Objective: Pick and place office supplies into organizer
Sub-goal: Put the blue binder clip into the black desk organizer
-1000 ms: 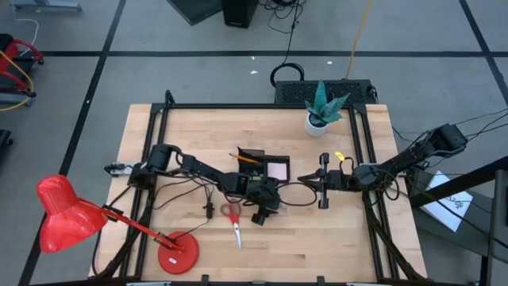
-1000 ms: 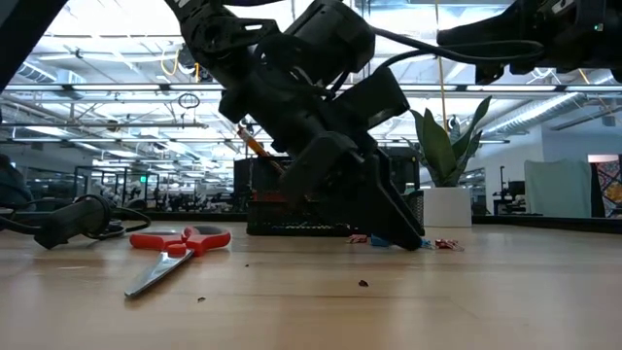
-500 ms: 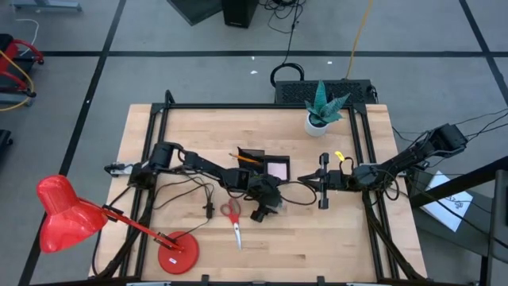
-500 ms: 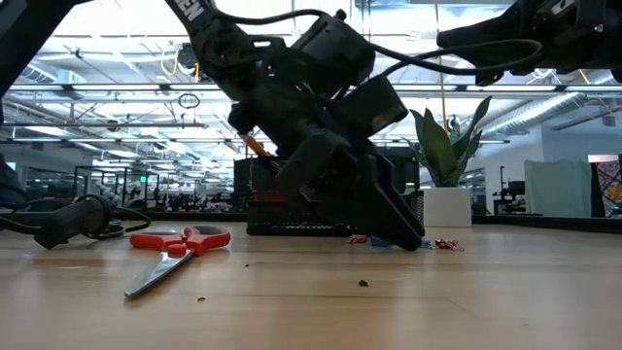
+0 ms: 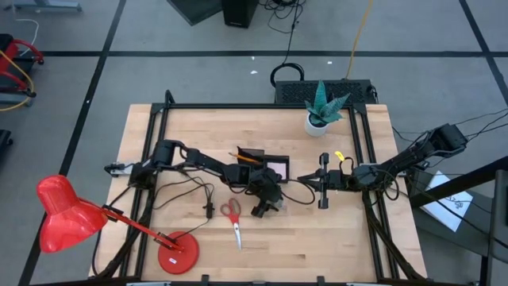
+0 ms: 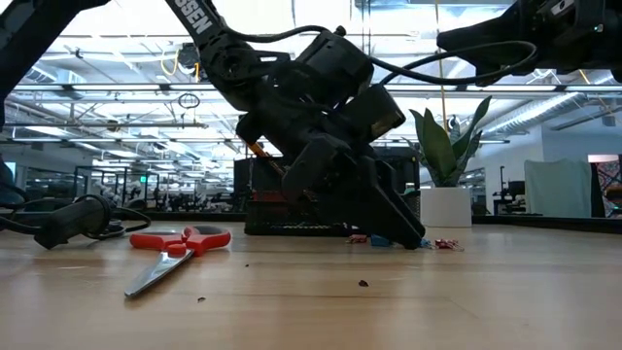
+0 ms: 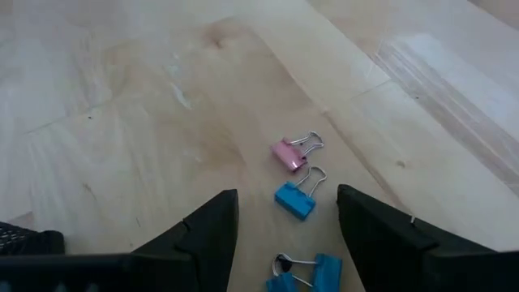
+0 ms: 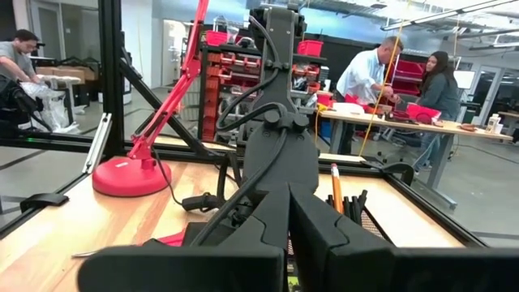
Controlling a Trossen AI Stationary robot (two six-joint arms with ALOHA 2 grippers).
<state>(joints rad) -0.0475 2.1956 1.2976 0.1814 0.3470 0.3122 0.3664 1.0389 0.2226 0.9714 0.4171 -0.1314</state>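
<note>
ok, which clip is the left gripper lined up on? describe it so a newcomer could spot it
Start at the black organizer mid-table; the left gripper hangs open over the bare wood just beside it. Between its fingers lies the blue binder clip, wire handles up. The pink clip lies just beyond it, and another blue clip lies nearer the gripper.

Bare wood lies open to either side of the blue clip (image 7: pixel 293 200), which sits between the spread fingers (image 7: pixel 207 235). A pink clip (image 7: pixel 289 154) lies just beyond the blue clip, with another blue one (image 7: pixel 312 272) nearer.
</note>
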